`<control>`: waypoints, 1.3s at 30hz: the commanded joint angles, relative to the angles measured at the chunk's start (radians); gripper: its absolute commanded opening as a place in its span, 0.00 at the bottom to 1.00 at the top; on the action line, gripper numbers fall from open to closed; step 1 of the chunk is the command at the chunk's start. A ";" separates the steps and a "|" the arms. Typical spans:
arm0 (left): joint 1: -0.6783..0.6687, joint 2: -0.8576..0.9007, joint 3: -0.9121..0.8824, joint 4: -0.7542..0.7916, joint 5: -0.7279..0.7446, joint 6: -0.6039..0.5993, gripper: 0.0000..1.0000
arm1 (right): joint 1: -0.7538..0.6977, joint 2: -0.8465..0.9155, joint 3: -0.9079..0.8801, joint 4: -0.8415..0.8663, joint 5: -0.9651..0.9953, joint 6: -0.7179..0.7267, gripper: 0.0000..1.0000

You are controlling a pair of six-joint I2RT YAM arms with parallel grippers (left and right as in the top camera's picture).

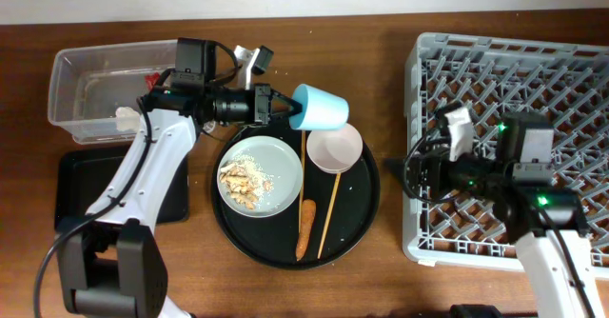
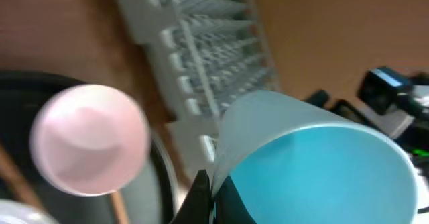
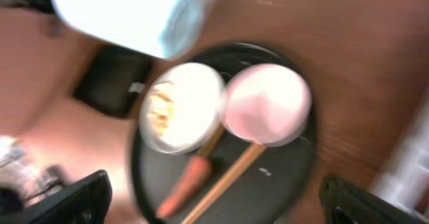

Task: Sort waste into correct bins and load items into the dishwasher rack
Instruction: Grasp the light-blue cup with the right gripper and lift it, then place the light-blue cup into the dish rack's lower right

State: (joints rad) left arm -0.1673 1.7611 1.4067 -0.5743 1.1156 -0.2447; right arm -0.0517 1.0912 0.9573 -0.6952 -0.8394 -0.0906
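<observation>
My left gripper (image 1: 283,107) is shut on the rim of the light blue cup (image 1: 321,108), held on its side above the round black tray (image 1: 362,213); the left wrist view shows the fingers (image 2: 213,190) pinching the cup wall (image 2: 315,163). On the tray lie the pale grey plate (image 1: 259,174) with beige scraps (image 1: 240,182), the white-pink bowl (image 1: 334,149), two chopsticks (image 1: 329,211) and the carrot (image 1: 304,228). My right gripper (image 1: 407,176) is open and empty at the dishwasher rack's (image 1: 561,80) left edge. In the right wrist view its fingers (image 3: 214,200) frame the carrot (image 3: 184,184).
The clear tub (image 1: 95,89) at the far left holds a red wrapper (image 1: 150,77) and a white tissue (image 1: 127,118). The shallow black rectangular tray (image 1: 81,180) lies in front of it, partly under my left arm. Bare wooden table lies between the round tray and the rack.
</observation>
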 commanded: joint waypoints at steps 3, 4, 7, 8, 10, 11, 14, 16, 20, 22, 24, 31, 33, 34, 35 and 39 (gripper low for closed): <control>-0.072 -0.022 0.014 0.045 0.154 -0.134 0.00 | -0.001 0.106 0.014 0.133 -0.366 -0.055 0.98; -0.094 -0.022 0.014 0.061 0.154 -0.152 0.00 | 0.000 0.121 0.014 0.157 -0.385 -0.055 0.98; -0.175 -0.022 0.014 0.107 0.153 -0.181 0.00 | 0.000 0.140 0.014 0.216 -0.410 -0.055 0.98; -0.190 -0.022 0.014 0.112 0.153 -0.189 0.00 | 0.000 0.139 0.014 0.224 -0.410 -0.055 0.98; -0.212 -0.022 0.014 0.115 0.153 -0.198 0.00 | 0.000 0.139 0.014 0.253 -0.410 -0.055 0.98; -0.216 -0.022 0.014 0.119 0.153 -0.216 0.00 | 0.000 0.139 0.014 0.266 -0.419 -0.055 0.98; -0.225 -0.022 0.014 0.148 0.153 -0.263 0.00 | 0.000 0.139 0.014 0.296 -0.497 -0.055 0.91; -0.225 -0.022 0.014 0.155 0.153 -0.267 0.00 | 0.000 0.139 0.014 0.296 -0.497 -0.055 0.89; -0.225 -0.022 0.014 0.171 0.153 -0.306 0.00 | 0.000 0.139 0.014 0.312 -0.496 -0.056 0.70; -0.226 -0.022 0.014 0.181 0.153 -0.312 0.00 | 0.000 0.139 0.014 0.319 -0.496 -0.056 0.69; -0.225 -0.022 0.014 0.181 0.153 -0.312 0.00 | 0.000 0.139 0.014 0.319 -0.496 -0.056 0.68; -0.222 -0.022 0.014 0.180 0.111 -0.277 0.42 | 0.000 0.140 0.014 0.318 -0.483 -0.055 0.65; -0.209 -0.023 0.014 0.177 0.065 -0.272 0.45 | -0.001 0.139 0.014 0.296 -0.407 -0.053 0.62; -0.196 -0.023 0.014 0.175 0.058 -0.245 0.45 | -0.001 0.139 0.014 0.280 -0.364 -0.051 0.61; -0.181 -0.023 0.014 0.156 0.034 -0.226 0.45 | -0.002 0.139 0.014 0.265 -0.328 -0.051 0.61; -0.093 -0.025 0.014 -0.088 -0.265 -0.068 0.49 | -0.002 0.138 0.015 0.188 -0.121 -0.051 0.56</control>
State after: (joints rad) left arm -0.3119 1.7607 1.4147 -0.5438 1.0821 -0.4488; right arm -0.0528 1.2285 0.9588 -0.4839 -1.1088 -0.1345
